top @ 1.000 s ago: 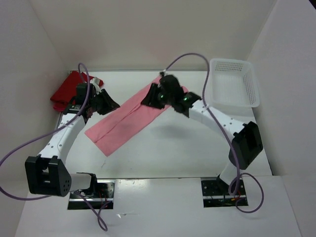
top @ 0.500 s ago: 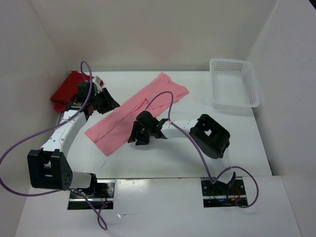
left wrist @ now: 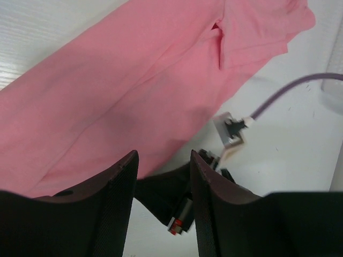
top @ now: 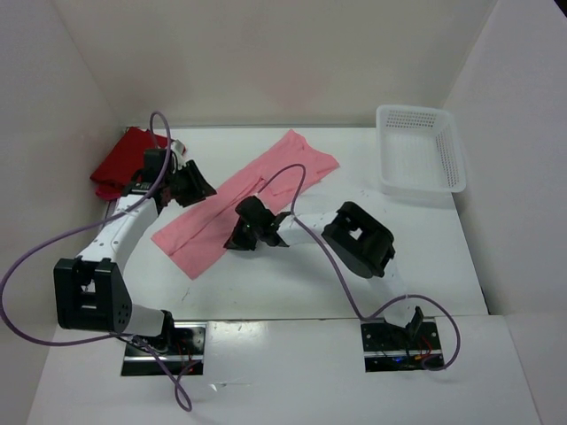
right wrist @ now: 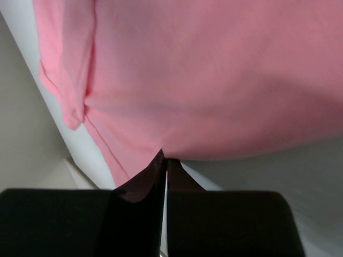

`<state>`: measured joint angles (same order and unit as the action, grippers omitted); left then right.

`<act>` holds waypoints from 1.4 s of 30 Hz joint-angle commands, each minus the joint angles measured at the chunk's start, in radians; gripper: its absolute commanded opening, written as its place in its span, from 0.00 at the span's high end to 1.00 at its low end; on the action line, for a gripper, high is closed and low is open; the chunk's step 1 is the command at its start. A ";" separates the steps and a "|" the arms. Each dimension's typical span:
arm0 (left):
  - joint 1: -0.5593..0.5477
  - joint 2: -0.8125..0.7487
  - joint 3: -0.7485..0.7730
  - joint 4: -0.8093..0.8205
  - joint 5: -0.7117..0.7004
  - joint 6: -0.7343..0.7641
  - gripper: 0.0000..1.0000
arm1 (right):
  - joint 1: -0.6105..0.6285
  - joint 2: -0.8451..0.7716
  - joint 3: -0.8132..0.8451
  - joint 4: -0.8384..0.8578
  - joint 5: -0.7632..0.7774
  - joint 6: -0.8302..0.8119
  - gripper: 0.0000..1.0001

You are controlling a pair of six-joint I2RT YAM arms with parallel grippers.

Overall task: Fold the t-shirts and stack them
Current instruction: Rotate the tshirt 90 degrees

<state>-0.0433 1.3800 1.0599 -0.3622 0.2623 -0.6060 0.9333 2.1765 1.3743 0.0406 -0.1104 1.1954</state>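
Note:
A light pink t-shirt (top: 257, 188) (left wrist: 134, 80) (right wrist: 214, 80), folded into a long strip, lies diagonally across the table. A red t-shirt (top: 120, 164) is heaped at the far left. My left gripper (top: 200, 189) (left wrist: 163, 158) hovers at the pink strip's left side, open, with no cloth between its fingers. My right gripper (top: 235, 239) (right wrist: 163, 157) sits low at the strip's near long edge. Its jaws are shut, and their tips meet on that edge of the pink cloth. In the left wrist view the right gripper's dark body (left wrist: 179, 206) shows between my left fingers.
A white perforated basket (top: 416, 111) stands at the back right. White walls close in the table on the left, back and right. The right arm's elbow (top: 359, 239) is bent and raised above the table, right of the middle, and purple cables (top: 288, 177) loop over both arms.
The right arm swung from the pink shirt's far end down to its near long edge, opened wide on the way and then shut there. The left gripper barely moved and opened slightly.

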 commanded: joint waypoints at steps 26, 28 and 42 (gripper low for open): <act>-0.187 0.987 0.866 0.086 0.029 0.048 0.39 | -0.143 -0.915 -0.712 -0.375 0.011 -0.163 0.65; -0.196 1.062 0.945 0.037 0.006 0.048 0.42 | -0.143 -0.946 -0.712 -0.375 0.011 -0.154 0.65; -0.216 1.220 1.212 0.103 0.017 -0.092 1.00 | -0.226 -1.064 -0.796 -0.366 -0.021 -0.141 0.62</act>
<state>-0.2653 2.5839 2.2272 -0.3191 0.2588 -0.6506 0.7338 1.1366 0.5934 -0.3260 -0.1219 1.0573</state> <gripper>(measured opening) 0.007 0.376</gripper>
